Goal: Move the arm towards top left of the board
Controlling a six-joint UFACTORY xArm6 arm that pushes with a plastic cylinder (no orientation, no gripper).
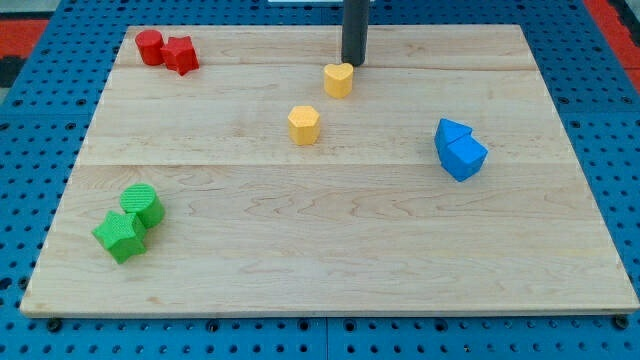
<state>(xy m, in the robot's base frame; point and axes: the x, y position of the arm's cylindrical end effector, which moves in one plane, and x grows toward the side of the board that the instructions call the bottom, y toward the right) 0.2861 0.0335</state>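
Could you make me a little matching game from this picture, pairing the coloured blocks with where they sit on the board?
Things:
1. red blocks
2. green blocks
3. blue blocks
4. my tip

Places:
A. the view's right, about mid-height
B. the view's top, just above a yellow block
C. the view's top left corner
D. the view's bottom left

Pairs: 1-C, 2-D, 3-A, 4-B

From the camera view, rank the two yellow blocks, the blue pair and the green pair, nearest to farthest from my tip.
My tip sits near the board's top edge.
1. Upper yellow block, just below it.
2. Lower yellow block, centre.
3. Blue pair, right.
4. Green pair, bottom left.
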